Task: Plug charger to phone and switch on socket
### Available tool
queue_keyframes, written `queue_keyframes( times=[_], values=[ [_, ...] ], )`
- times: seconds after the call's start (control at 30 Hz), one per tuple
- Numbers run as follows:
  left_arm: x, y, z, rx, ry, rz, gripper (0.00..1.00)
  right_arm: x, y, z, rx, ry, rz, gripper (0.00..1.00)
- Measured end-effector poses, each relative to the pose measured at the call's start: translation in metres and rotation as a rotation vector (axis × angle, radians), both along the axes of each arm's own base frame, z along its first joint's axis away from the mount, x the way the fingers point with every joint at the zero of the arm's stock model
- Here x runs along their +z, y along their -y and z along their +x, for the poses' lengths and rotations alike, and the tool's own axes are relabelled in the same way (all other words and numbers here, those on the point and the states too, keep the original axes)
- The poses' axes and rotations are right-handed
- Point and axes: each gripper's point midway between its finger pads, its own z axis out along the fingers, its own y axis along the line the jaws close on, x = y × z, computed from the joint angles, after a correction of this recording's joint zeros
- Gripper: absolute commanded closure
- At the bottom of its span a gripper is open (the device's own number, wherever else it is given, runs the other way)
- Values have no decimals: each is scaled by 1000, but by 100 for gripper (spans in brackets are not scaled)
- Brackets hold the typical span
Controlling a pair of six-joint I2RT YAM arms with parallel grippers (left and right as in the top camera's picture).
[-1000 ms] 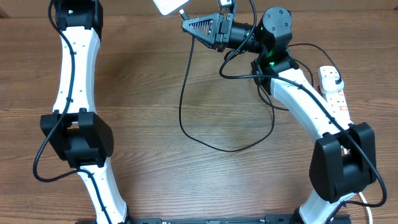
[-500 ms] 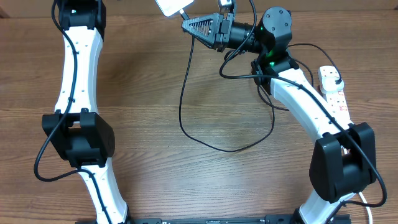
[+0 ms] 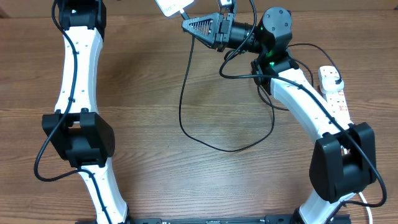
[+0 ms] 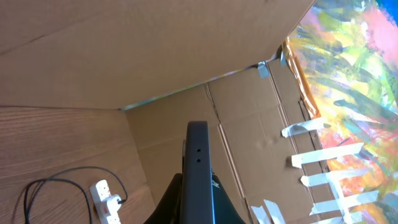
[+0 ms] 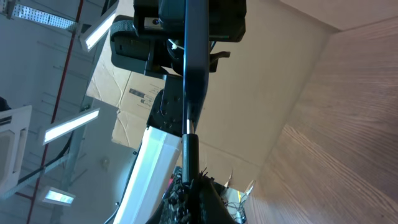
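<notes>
The phone (image 3: 169,5) is held up at the table's far edge, and it shows edge-on in the left wrist view (image 4: 198,163) with my left gripper (image 4: 198,198) shut on it. My right gripper (image 3: 186,26) points left at the phone's end and is shut on the charger's connector (image 5: 189,149). The connector's metal tip meets the lower end of the phone (image 5: 195,62). The charger's thin black cable (image 3: 185,93) hangs down, loops over the table and runs to the socket (image 3: 334,93) at the right edge. The socket's red switches are too small to read.
Cardboard walls (image 4: 124,50) stand behind the table. The cable's loop (image 3: 231,149) lies across the table's middle. The right arm (image 3: 305,102) arches over the cable beside the socket. The left arm (image 3: 78,68) runs up the left side.
</notes>
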Motion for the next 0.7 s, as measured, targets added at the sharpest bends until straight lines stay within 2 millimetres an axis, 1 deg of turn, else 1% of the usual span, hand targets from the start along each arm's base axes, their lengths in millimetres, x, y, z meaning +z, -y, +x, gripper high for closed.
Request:
queue_keyframes(
  times=[0.7],
  values=[
    [0,0,0,1,0,0,96,0,0,2,-6,-27,5,96]
  ],
)
